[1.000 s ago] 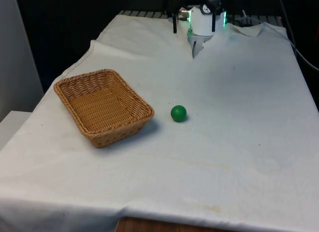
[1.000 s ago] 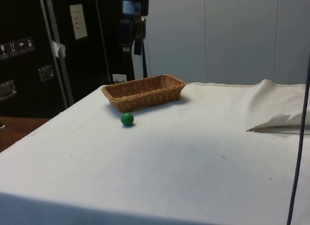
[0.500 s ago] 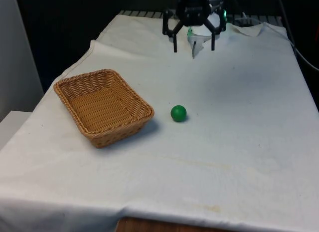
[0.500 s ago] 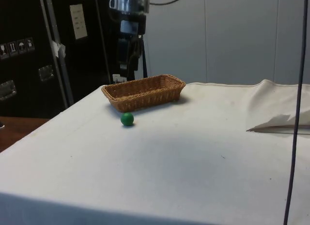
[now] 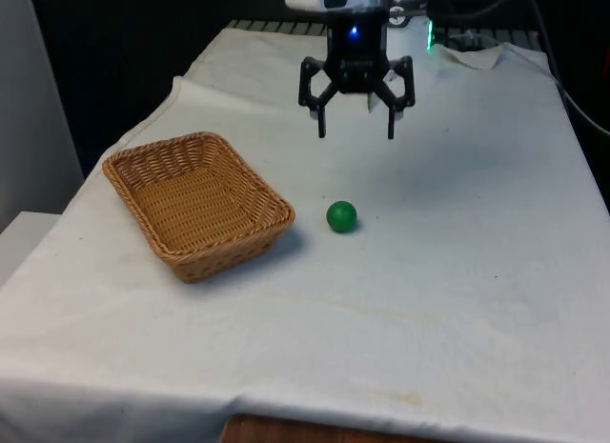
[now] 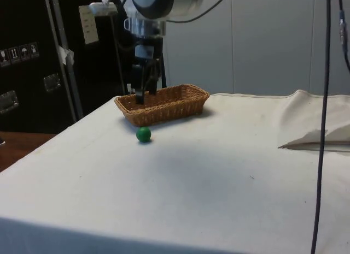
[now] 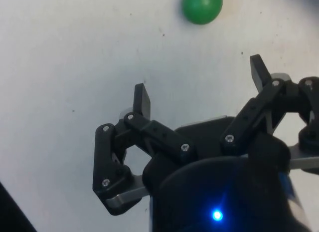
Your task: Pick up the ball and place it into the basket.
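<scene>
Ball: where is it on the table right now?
In the front view the green ball lies on the white cloth, just off the wicker basket on the front view's right, not touching it, nearer the camera than the open gripper.

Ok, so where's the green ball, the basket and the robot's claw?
green ball (image 5: 341, 215), front view, middle of the ball.
wicker basket (image 5: 152, 150), front view, far rim.
gripper (image 5: 355, 133), front view, midway between its open fingertips.

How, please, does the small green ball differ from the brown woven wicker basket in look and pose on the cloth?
The small green ball is smooth, round and solid green; the brown woven wicker basket is rectangular, ribbed and open-topped. The ball is far smaller than the basket. The ball lies apart from the basket, towards the front view's right, while the basket sits at an angle to the table's edges. Both rest on the white cloth, untouched by the gripper.
</scene>
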